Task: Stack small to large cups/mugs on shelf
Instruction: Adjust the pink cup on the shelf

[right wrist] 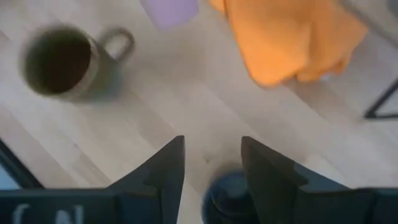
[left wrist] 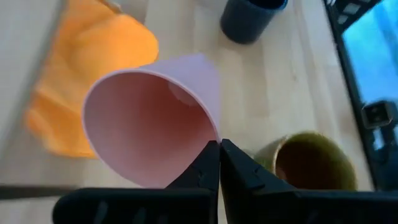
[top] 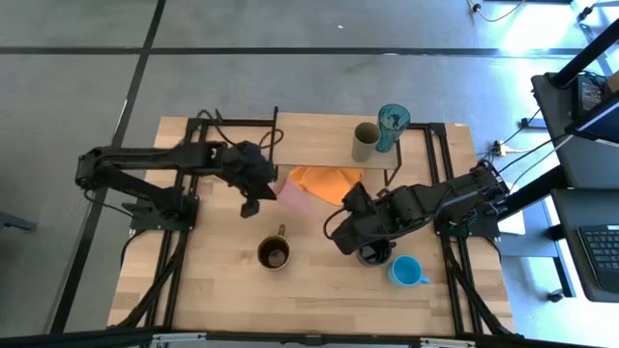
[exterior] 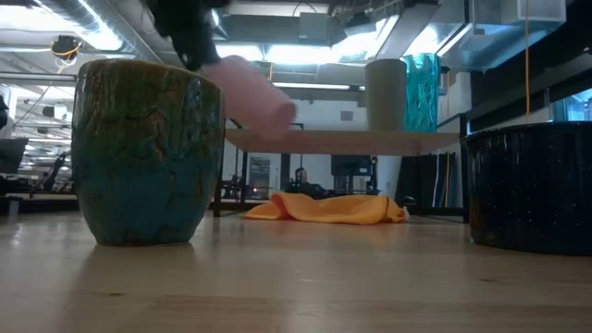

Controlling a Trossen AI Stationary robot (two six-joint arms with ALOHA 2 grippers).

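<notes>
2 cups already stand on the shelf (top: pixel 319 135) at its right end: the teal patterned tumbler (top: pixel 393 126) and, just beside it, the olive-grey cup (top: pixel 366 141). The left gripper (top: pixel 253 198) is clamped on the rim of the pink cup (top: pixel 293 196), holding it tilted in the air beside the orange cloth (top: pixel 327 183). The right gripper (top: pixel 348 230) hangs with fingers apart over the black mug (top: pixel 374 254). On the tabletop, the mustard-brown mug (top: pixel 274 253) and light blue mug (top: pixel 407 272) sit well apart.
</notes>
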